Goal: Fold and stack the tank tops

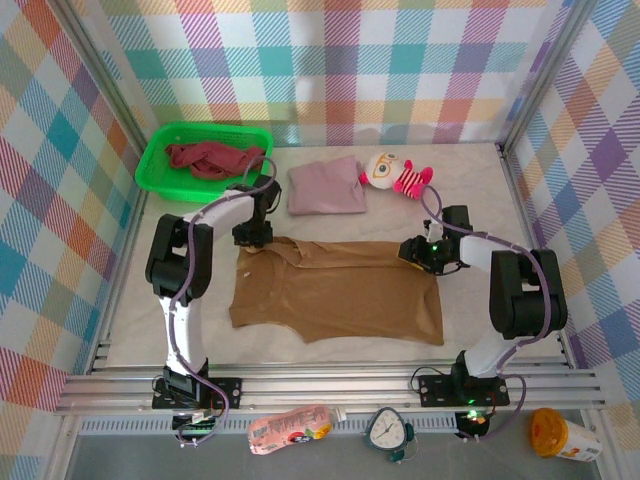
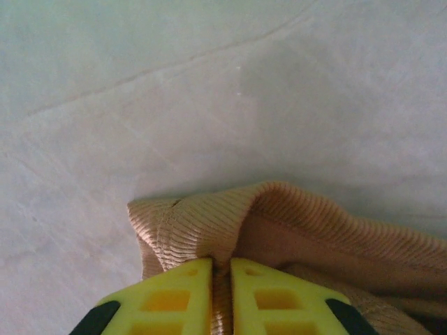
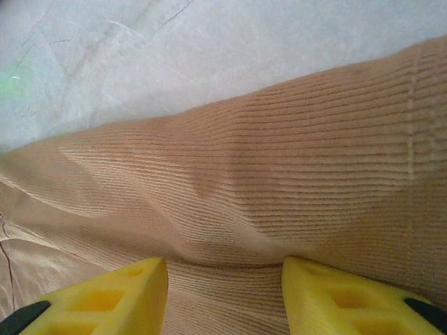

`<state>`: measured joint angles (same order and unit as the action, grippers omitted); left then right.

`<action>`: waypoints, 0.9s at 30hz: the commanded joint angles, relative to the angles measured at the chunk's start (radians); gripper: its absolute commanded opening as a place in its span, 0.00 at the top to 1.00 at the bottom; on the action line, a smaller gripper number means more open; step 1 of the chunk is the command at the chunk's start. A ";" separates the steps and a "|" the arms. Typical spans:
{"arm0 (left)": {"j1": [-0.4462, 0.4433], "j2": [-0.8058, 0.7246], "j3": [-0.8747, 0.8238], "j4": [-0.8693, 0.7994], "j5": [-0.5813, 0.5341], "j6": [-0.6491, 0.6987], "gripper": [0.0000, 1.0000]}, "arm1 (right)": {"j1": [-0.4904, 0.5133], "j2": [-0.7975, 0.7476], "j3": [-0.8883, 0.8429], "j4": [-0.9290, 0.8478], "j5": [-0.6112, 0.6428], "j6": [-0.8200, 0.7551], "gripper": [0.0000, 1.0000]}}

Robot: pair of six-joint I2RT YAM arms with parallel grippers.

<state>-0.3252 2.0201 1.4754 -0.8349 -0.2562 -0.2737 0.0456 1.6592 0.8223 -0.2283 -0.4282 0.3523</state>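
Left gripper [image 2: 221, 269] was clamped on a fold of the tan-brown ribbed cloth tank top [image 2: 300, 223]; right gripper [image 3: 223, 269] stood half-open upon it.

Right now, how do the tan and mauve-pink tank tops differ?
The tan tank top lies spread wide across the middle of the table; the mauve-pink tank top sits folded small at the far side. The left claw pinches the tan one's corner and the right claw stands open over its edge; nothing touches the mauve-pink one. Both are soft cloth.
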 commanded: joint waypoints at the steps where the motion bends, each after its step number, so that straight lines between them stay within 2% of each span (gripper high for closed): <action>1: 0.006 -0.104 -0.040 0.007 -0.020 0.003 0.91 | -0.001 0.013 -0.018 -0.025 0.001 0.004 0.53; 9: 0.006 -0.134 -0.157 0.063 0.019 0.054 1.00 | -0.001 0.014 -0.009 -0.049 0.011 0.002 0.54; 15: 0.006 -0.110 -0.200 0.079 0.025 0.108 1.00 | -0.010 0.032 0.024 -0.107 0.070 0.010 0.54; 27: 0.043 0.036 -0.113 0.026 -0.207 0.201 1.00 | -0.021 0.125 0.176 -0.245 0.150 -0.053 0.55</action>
<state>-0.3214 1.9942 1.3575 -0.7689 -0.3824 -0.1101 0.0391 1.7466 0.9672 -0.3908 -0.3672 0.3424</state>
